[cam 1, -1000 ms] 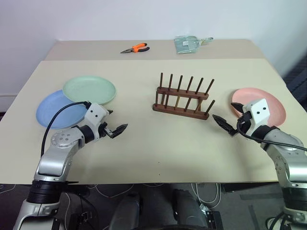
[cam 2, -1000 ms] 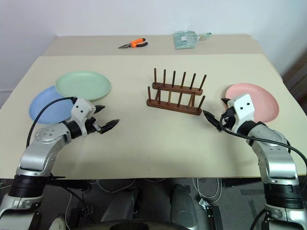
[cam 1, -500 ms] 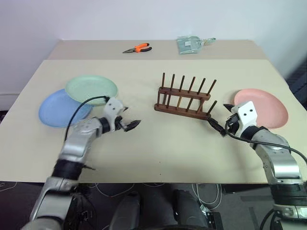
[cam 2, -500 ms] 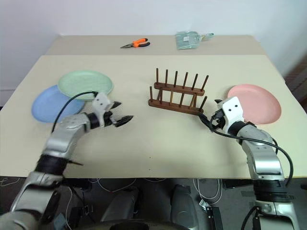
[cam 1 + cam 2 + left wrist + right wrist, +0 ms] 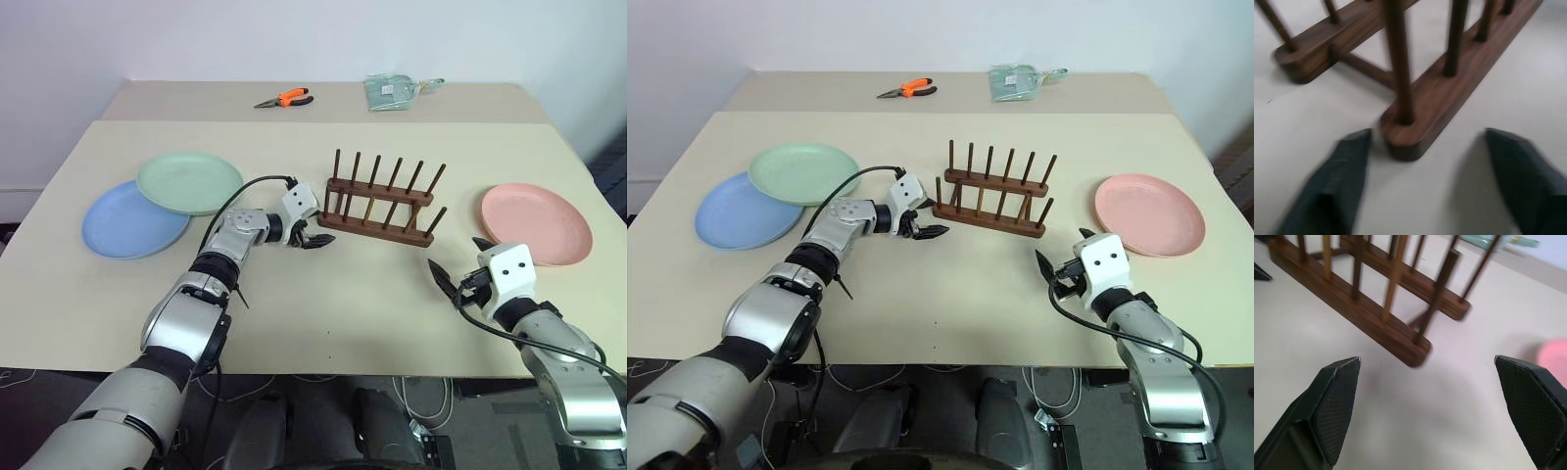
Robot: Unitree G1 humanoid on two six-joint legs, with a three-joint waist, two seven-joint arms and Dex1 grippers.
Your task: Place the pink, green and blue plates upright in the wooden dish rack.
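Note:
The wooden dish rack [image 5: 382, 201] stands empty at mid-table. A green plate [image 5: 189, 182] lies flat at the left, overlapping the rim of a blue plate [image 5: 122, 220]. At the right, a pink plate [image 5: 536, 222] lies flat too. My left gripper [image 5: 315, 238] is at the rack's left end. In the left wrist view its open fingers [image 5: 1347, 181] straddle the end of the near rail [image 5: 1405, 139], and a gap shows on one side. My right gripper [image 5: 458, 262] hovers open near the table's front, short of the rack's right end [image 5: 1415, 350] and empty.
Orange-handled pliers [image 5: 284, 99] and a clear packet [image 5: 392, 91] lie on the second table behind. The table's front edge [image 5: 323, 372] runs close under my right arm. A black cable [image 5: 240, 196] loops along the left forearm.
My left gripper has swung right and forward from beside the plates to the rack's left end, with its fingers narrowing. The right gripper has drawn back from the rack toward the table's front.

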